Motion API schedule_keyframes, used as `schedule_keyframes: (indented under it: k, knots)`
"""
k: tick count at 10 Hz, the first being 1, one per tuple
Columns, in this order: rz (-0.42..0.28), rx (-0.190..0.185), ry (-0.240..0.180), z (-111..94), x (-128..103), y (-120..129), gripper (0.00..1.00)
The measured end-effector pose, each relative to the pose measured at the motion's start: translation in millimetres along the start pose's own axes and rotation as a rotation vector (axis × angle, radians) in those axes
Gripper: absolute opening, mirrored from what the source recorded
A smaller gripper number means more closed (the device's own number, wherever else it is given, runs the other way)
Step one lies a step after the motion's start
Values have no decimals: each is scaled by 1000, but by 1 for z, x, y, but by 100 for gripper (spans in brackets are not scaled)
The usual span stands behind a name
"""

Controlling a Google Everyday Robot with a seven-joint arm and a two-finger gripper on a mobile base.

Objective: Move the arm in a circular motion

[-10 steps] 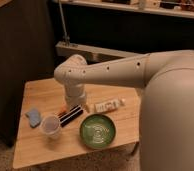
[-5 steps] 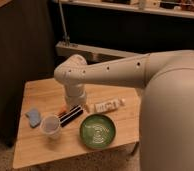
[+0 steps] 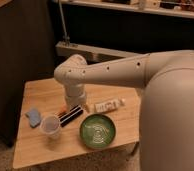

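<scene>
Hanging from the arm, which reaches in from the right over the wooden desk, the white hand sits low; its spread cannot be told. Around it lie one clear cup, one blue sponge, one white tube and one green plate. Nothing has shifted since half a second ago.
</scene>
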Motion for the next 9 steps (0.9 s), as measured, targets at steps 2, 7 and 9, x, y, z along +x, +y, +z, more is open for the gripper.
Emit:
schedule_keyframes:
  k: [2,7,9]
  knots:
    - [0,0,0,0,0,0,65]
    - [1,5,-17,-6,-3,-3,65]
    - [9,12,-74,-22,-24,-22,65]
